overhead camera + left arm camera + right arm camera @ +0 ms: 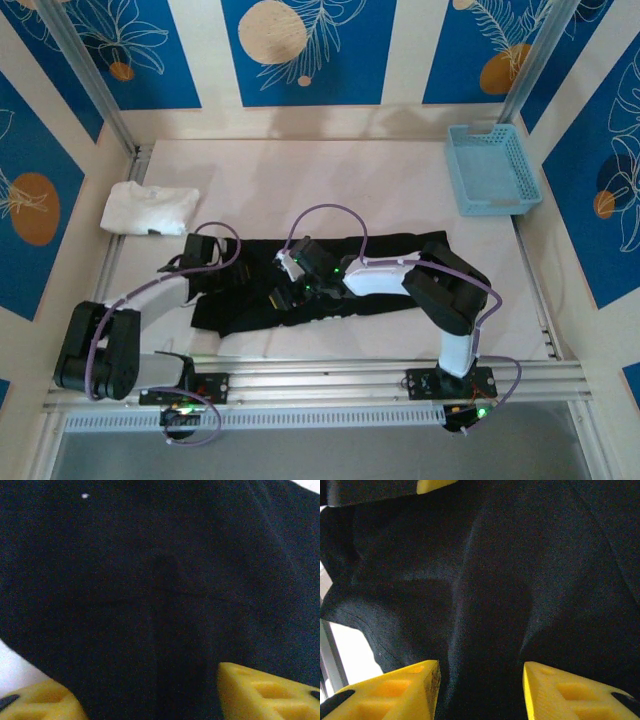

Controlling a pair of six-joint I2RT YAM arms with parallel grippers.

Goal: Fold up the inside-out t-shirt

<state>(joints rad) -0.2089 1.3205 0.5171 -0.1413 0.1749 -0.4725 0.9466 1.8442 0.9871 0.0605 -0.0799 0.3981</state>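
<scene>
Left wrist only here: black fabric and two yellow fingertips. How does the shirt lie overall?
Observer: The black t-shirt lies spread sideways across the middle of the table, rumpled along its near edge.
Operator: Right arm?
Observer: The right gripper is open over the shirt's middle, its fingers straddling a raised fold.
Operator: Anything near the left arm?
Observer: A folded white cloth lies just beyond the shirt's left end, toward the far left corner.
</scene>
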